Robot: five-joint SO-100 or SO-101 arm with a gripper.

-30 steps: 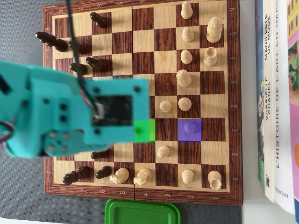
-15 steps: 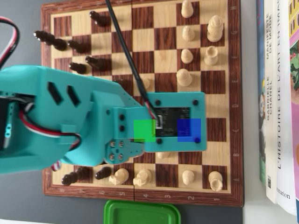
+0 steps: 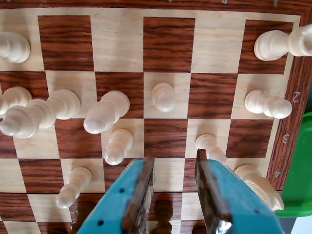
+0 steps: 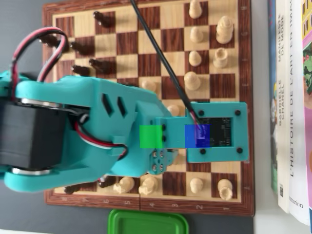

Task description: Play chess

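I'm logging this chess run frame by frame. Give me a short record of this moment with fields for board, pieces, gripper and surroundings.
board: wooden chessboard, mostly hidden by the teal arm in the overhead view
light pieces: several, e.g. a pawn ahead of the fingers
dark pieces: cluster at upper left in the overhead view
gripper: open, above the board, holding nothing
surroundings: green container at the board's edge, books on the right

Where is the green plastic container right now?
The green plastic container sits off the wooden chessboard, against its bottom edge in the overhead view. The wrist view shows it at the right edge, beside the numbered border.
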